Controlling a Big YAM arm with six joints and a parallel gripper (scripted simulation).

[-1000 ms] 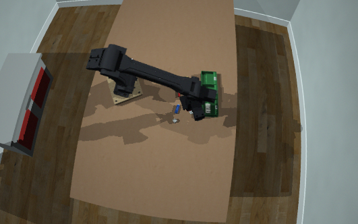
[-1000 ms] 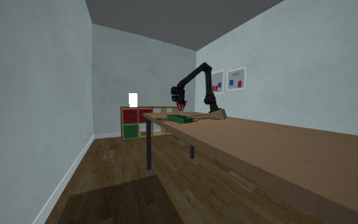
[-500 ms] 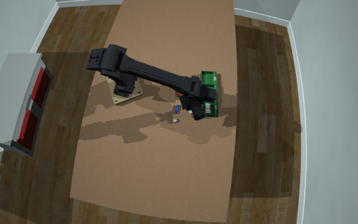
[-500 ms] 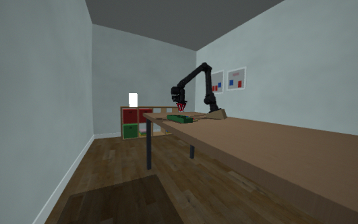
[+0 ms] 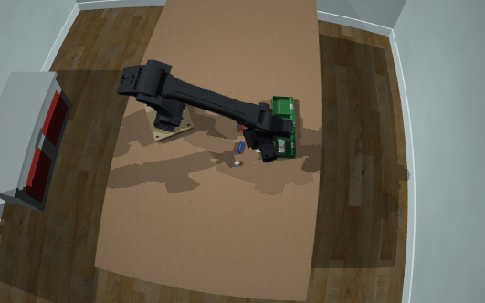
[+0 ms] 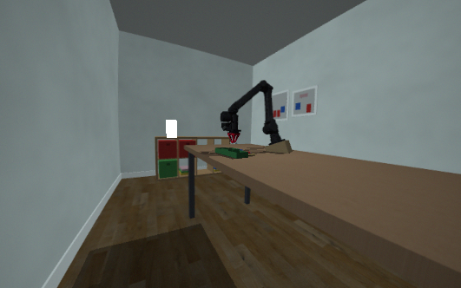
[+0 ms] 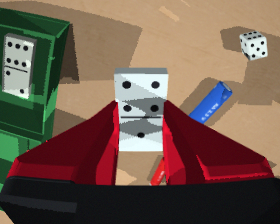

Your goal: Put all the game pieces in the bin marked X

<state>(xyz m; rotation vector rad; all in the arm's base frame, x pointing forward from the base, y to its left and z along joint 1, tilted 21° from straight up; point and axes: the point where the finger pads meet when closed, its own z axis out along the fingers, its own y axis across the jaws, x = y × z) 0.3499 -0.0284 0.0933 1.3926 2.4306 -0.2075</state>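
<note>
The domino (image 5: 258, 151) (image 7: 141, 92) was in the gripper (image 5: 257, 149) (image 6: 233, 140) (image 7: 140, 110), clasped between its red fingers. They stood partly closed, one against each long edge, with the domino's far end reaching out past the tips. Its face showed four dots in the far half and one visible in the near half. The exterior view showed the fingers above the table (image 5: 201, 228) (image 6: 365, 173) (image 7: 98, 95).

Below and to one side, green bins (image 5: 293, 119) (image 6: 231, 153) (image 7: 57, 28) stood in a row on the tabletop. A second domino (image 5: 281, 146) (image 7: 19, 65) lay inside an end bin; which bin bore the X could not be told. On the other side a red cylinder (image 7: 159, 172) showed partly behind a finger, and a blue cylinder (image 5: 240, 147) (image 7: 212, 103) lay on its side. Farther out in the wrist view sat a white die (image 5: 237, 162) (image 7: 254, 46), near a thin tan piece (image 7: 169, 13) but well apart from it. The die was outside the bins, on the table.

Farther back, the arm (image 5: 210, 98) (image 6: 269, 106) rose from a wooden base (image 5: 157, 138) (image 6: 286, 147). Beyond the table stood a shelf unit (image 6: 156, 158) with red and green boxes.
</note>
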